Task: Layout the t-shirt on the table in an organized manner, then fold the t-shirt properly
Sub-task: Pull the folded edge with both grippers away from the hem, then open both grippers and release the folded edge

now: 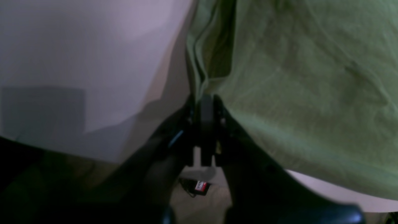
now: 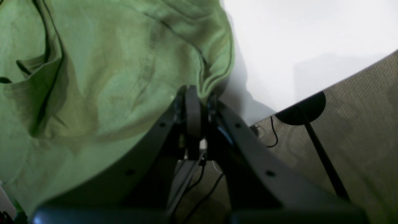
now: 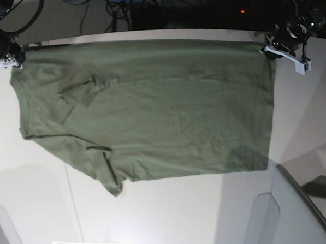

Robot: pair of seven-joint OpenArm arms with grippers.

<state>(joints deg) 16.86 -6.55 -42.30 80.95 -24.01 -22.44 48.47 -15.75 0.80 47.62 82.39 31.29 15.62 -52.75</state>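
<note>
Both pincers are clamping the olive t-shirt (image 3: 151, 111): the left gripper (image 3: 268, 46) and right gripper (image 3: 16, 57) are each pinching a far corner, stretching the cloth taut between them and spreading it flat over the white table (image 3: 173, 214).

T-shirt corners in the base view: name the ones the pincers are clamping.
The two far corners of the t-shirt: the left pincer clamps one, the right pincer the other. The near corners lie free on the table.
</note>
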